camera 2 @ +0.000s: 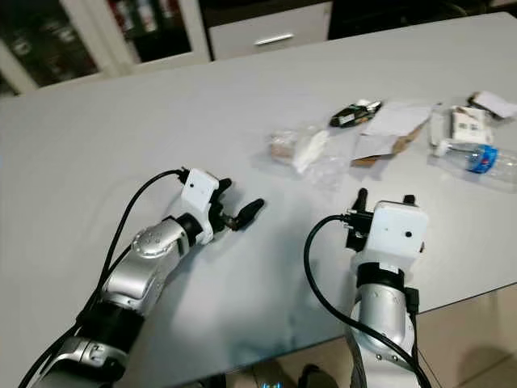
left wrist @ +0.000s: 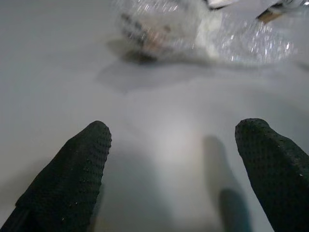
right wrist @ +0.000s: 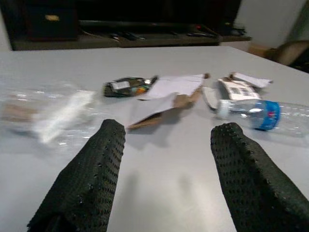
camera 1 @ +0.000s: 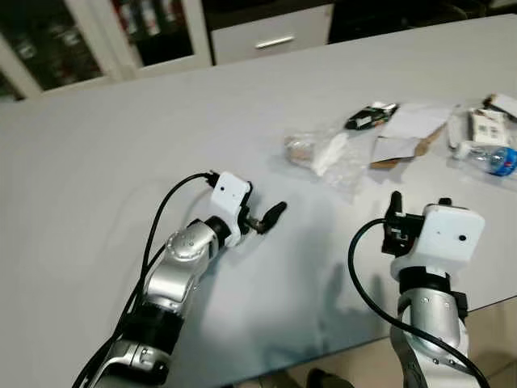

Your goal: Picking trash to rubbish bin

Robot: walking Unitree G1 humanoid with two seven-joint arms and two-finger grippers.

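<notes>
The trash lies at the far right of a pale grey table [camera 1: 113, 153]. It includes a clear plastic bag [camera 1: 325, 153] with white and brown scraps inside, a dark wrapper [camera 1: 371, 116], torn cardboard and paper [camera 1: 406, 134], white carton pieces [camera 1: 485, 125] and a clear bottle with a blue label [camera 1: 494, 159]. My left gripper [camera 1: 271, 217] hovers low over the table, open and holding nothing, short of the plastic bag [left wrist: 164, 29]. My right gripper [right wrist: 170, 128] is open near the table's front edge and points at the cardboard [right wrist: 164, 99] and the bottle [right wrist: 260, 113].
Behind the table stand glass-door cabinets [camera 1: 89, 40] and a white drawer unit [camera 1: 271, 34]. The table's front edge [camera 1: 339, 347] runs beneath my right arm, with floor below. A wide bare stretch of tabletop lies to the left.
</notes>
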